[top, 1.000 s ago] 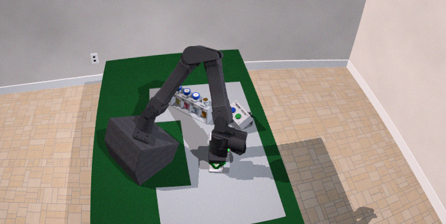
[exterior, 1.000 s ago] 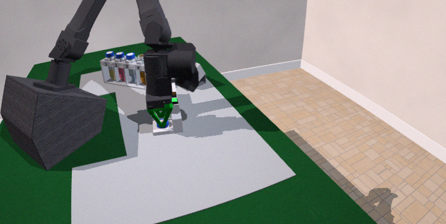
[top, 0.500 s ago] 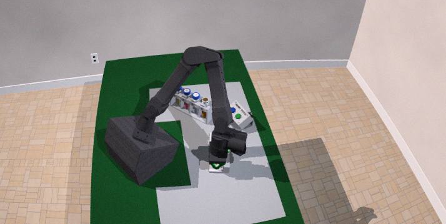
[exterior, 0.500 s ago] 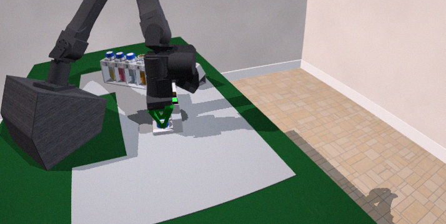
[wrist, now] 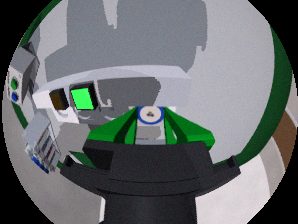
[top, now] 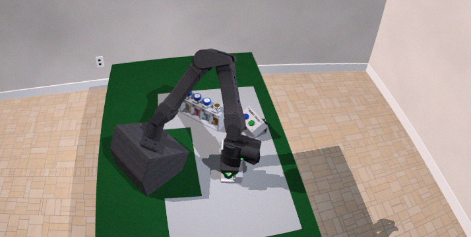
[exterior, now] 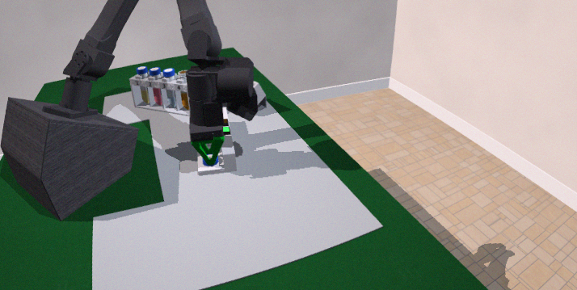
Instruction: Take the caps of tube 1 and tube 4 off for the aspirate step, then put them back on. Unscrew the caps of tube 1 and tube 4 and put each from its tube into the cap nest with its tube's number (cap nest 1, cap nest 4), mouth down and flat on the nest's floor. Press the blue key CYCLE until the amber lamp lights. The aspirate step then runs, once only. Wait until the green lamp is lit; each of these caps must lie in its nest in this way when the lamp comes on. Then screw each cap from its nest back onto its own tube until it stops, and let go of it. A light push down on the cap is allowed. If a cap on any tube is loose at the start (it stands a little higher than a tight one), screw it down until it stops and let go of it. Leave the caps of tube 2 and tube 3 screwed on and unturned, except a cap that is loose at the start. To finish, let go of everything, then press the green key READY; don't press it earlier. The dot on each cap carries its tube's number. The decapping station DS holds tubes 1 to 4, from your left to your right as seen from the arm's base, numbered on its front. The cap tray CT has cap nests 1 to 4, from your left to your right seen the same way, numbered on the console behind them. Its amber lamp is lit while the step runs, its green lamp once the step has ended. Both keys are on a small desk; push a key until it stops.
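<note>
My gripper points straight down over the cap tray and is shut on a blue cap with a white dot, which sits at the tray's end nest, nearest the exterior camera. The wrist view shows the cap between the green fingers. The green lamp on the console is lit and also shows in the wrist view. In the decapping station, three tubes carry blue caps. The amber tube at the right end stands uncapped.
The small desk with the blue key and green key stands right of the station. The arm's dark base block stands to the left on the green mat. The arm hides part of the tray.
</note>
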Robot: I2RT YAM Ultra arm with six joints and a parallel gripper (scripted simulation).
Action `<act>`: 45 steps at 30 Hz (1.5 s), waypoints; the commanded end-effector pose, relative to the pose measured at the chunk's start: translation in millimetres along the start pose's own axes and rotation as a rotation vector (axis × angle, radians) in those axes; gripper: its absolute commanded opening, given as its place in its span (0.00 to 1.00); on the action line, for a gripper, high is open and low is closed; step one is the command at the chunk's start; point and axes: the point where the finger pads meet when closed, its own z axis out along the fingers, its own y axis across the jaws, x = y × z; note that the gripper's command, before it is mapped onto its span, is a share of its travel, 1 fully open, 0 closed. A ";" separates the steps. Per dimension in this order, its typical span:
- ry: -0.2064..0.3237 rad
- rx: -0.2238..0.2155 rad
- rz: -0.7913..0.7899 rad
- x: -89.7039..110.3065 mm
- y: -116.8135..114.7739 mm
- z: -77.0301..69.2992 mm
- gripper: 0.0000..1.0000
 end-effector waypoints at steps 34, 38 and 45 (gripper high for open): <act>-0.012 0.007 -0.003 -1.8 -0.9 -141.1 0.00; -0.012 0.007 -0.003 -1.8 -0.9 -141.2 0.00; -0.010 0.008 -0.336 4.3 32.1 -140.8 0.00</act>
